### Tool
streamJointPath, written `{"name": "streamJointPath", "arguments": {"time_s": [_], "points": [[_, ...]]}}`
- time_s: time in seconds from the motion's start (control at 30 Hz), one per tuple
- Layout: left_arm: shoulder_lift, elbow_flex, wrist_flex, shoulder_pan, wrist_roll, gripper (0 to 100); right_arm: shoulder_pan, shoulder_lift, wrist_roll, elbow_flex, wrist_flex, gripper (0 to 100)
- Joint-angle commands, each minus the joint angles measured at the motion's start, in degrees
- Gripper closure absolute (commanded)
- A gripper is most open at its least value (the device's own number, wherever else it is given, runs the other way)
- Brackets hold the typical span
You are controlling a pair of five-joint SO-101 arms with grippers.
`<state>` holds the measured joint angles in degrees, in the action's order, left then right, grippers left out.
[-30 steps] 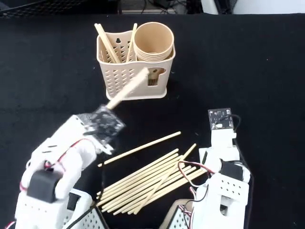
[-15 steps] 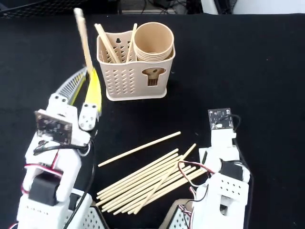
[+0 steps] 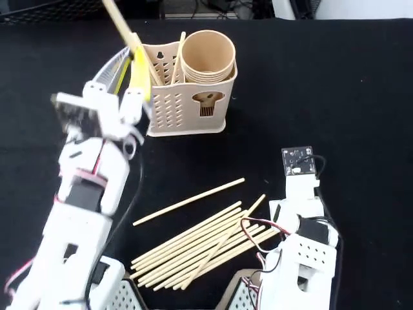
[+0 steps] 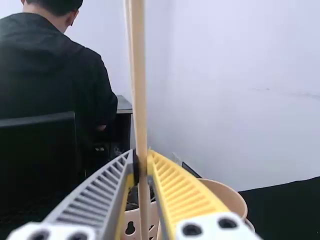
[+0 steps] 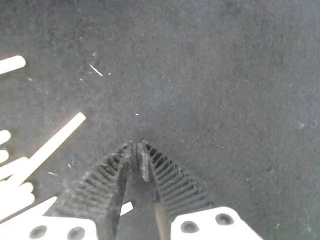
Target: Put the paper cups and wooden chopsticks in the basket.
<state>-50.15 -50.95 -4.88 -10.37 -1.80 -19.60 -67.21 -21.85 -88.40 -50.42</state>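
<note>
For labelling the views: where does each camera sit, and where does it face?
High view: fixed above the table, looking down on basket, loose chopsticks, both arms.
Left wrist view: on the left wrist, looking along the left gripper, shut on a held chopstick, towards the paper cups.
Right wrist view: on the right wrist, facing down at the table; right gripper shut.
Shared: the high and left wrist views both show the held chopstick.

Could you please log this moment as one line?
left jaws: shut on chopstick by basket | right jaws: shut, empty | cups: in basket | pile: on table
</note>
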Motion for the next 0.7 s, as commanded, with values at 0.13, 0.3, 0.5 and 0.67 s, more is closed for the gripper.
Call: {"name": "streamJointPath", "arguments": {"time_s": [0.13,0.3,0.5,0.67], "points": [[18.81,12.26,-1.58,-0.04,-0.79,97,0.79,-0.75,0.09,0.13,0.97,98.5],[26.29,13.67,-1.49,0.13,-0.62,97,0.79,-0.75,0.09,0.13,0.97,98.5],[27.78,11.30,-1.49,1.01,-0.97,97,0.79,-0.75,0.09,0.13,1.05,98.5],[27.96,10.95,-1.14,2.33,-1.05,97,0.88,-0.75,0.09,0.13,1.05,98.5]]}}
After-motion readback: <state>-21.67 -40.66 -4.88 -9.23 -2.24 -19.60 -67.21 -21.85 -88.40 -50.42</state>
